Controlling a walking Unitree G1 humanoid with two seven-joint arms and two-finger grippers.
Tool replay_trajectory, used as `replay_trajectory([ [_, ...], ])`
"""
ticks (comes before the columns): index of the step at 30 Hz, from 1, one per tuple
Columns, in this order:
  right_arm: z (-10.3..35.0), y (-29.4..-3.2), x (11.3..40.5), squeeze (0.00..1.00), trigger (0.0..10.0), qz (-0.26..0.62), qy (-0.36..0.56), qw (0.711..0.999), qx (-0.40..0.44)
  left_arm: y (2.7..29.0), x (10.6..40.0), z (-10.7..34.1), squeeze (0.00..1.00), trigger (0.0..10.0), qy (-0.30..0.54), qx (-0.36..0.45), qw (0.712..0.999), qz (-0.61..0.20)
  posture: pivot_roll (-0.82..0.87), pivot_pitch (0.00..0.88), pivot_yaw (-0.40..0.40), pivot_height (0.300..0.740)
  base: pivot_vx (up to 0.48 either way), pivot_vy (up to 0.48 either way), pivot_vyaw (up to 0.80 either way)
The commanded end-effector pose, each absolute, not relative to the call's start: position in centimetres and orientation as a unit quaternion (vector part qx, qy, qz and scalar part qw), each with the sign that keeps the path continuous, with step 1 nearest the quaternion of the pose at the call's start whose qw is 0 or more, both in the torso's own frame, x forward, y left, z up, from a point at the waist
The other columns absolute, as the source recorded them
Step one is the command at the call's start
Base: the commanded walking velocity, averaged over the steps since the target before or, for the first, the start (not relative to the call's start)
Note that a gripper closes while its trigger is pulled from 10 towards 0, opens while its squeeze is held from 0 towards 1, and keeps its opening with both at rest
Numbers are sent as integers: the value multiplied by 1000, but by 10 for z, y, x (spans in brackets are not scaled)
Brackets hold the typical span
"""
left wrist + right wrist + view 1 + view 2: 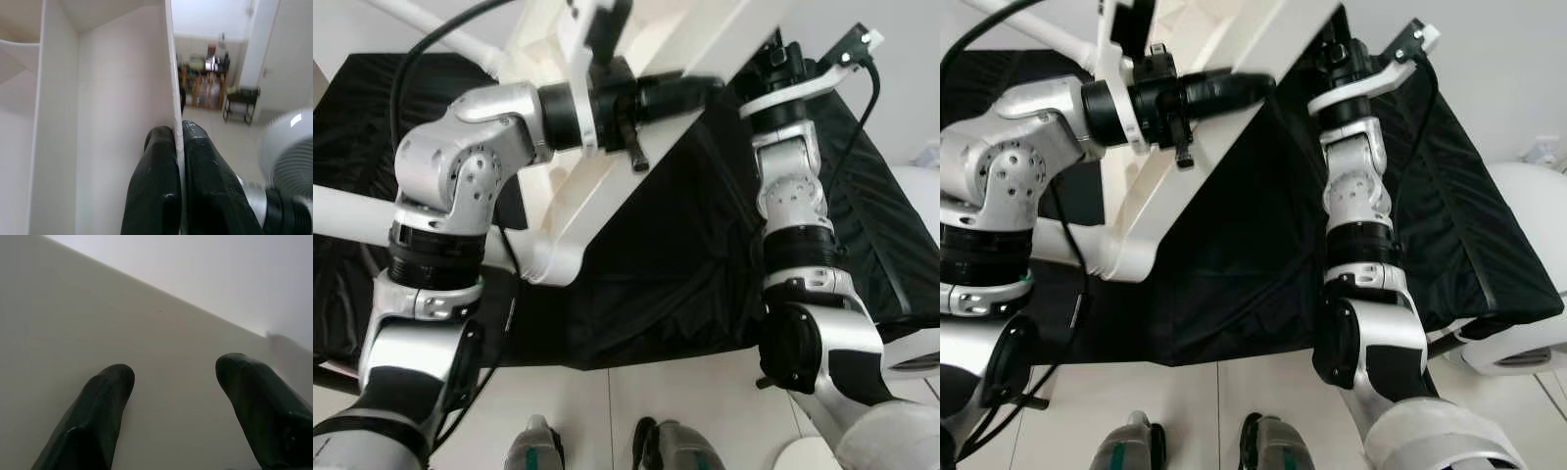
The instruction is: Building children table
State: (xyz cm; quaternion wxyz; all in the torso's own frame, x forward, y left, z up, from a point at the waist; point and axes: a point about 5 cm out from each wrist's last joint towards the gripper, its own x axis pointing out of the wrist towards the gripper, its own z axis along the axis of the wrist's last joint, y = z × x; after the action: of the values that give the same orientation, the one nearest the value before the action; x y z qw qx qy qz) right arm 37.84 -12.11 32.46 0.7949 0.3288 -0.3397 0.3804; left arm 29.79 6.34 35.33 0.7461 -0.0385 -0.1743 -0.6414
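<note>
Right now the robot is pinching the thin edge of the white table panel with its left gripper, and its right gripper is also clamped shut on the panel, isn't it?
Not quite. The left gripper does pinch the thin edge of the white table panel. But the right wrist view shows the right gripper open, its fingers spread apart in front of the panel's flat face, not clamped shut on it.

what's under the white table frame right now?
Black cloth is spread under the white table frame, and white floor tiles show at the cloth's near edge. The cloth hides whatever it is draped over.
</note>
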Motion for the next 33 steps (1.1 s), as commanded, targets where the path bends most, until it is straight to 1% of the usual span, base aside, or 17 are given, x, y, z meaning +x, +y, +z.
replay_trajectory([
  [1, 333, -92, 374, 0, 10000, 454, -326, 771, 305, 56, 275, 388, 0, 10000, -269, -29, 689, -673, 15, 74, -67, 740, 0, 0, 0],
  [2, 335, -91, 374, 0, 10000, 461, -326, 767, 305, 61, 272, 394, 0, 10000, -288, -51, 681, -671, 12, 73, -70, 740, 0, 0, 0],
  [4, 336, -90, 375, 0, 10000, 466, -325, 765, 303, 68, 272, 399, 0, 10000, -306, -72, 682, -660, 10, 70, -71, 740, 0, 0, 0],
  [6, 338, -88, 376, 0, 10000, 475, -324, 761, 302, 83, 277, 401, 0, 10000, -328, -108, 695, -631, 9, 66, -77, 740, 0, 0, 0],
  [7, 338, -88, 376, 0, 10000, 475, -324, 761, 302, 83, 277, 401, 0, 10000, -328, -108, 695, -631, 9, 66, -77, 740, 0, 0, 0],
  [8, 339, -87, 376, 0, 10000, 479, -322, 760, 300, 91, 282, 398, 0, 10000, -332, -123, 707, -612, 7, 66, -75, 740, 0, 0, 0],
  [10, 340, -85, 376, 0, 10000, 486, -320, 757, 296, 105, 293, 382, 0, 10000, -321, -156, 731, -582, 11, 64, -82, 740, 0, 0, 0],
  [11, 340, -85, 376, 0, 10000, 486, -320, 757, 296, 105, 293, 382, 0, 10000, -321, -156, 731, -582, 11, 64, -82, 740, 0, 0, 0],
  [13, 339, -84, 377, 0, 10000, 491, -317, 758, 290, 112, 300, 362, 0, 10000, -294, -180, 750, -565, 13, 67, -84, 740, 0, 0, 0],
  [17, 338, -83, 377, 0, 10000, 493, -316, 758, 288, 114, 302, 355, 0, 10000, -284, -188, 755, -561, 13, 67, -84, 740, 0, 0, 0],
  [18, 337, -82, 377, 0, 10000, 496, -313, 759, 285, 110, 305, 334, 0, 10000, -249, -195, 773, -550, 11, 73, -90, 740, 0, 0, 0],
  [19, 337, -82, 377, 0, 10000, 496, -313, 759, 285, 110, 305, 334, 0, 10000, -249, -195, 773, -550, 11, 73, -90, 740, 0, 0, 0],
  [20, 336, -82, 377, 0, 10000, 497, -311, 759, 283, 107, 306, 318, 0, 10000, -223, -206, 782, -545, 11, 75, -91, 740, 0, 0, 0],
  [21, 336, -82, 378, 0, 10000, 499, -309, 759, 281, 107, 305, 307, 933, 10000, -207, -218, 787, -538, 13, 76, -94, 740, 0, 0, 0],
  [22, 336, -82, 378, 0, 10000, 499, -309, 759, 281, 107, 305, 307, 933, 10000, -207, -218, 787, -538, 13, 76, -94, 740, 0, 0, 0],
  [23, 335, -81, 378, 0, 10000, 500, -308, 760, 280, 107, 304, 300, 1000, 10000, -194, -224, 793, -532, 16, 77, -95, 740, 0, 0, 0],
  [33, 328, -83, 379, 0, 10000, 498, -299, 767, 274, 112, 299, 289, 1000, 10000, -180, -220, 805, -521, 26, 84, -100, 740, 0, 0, 0],
])
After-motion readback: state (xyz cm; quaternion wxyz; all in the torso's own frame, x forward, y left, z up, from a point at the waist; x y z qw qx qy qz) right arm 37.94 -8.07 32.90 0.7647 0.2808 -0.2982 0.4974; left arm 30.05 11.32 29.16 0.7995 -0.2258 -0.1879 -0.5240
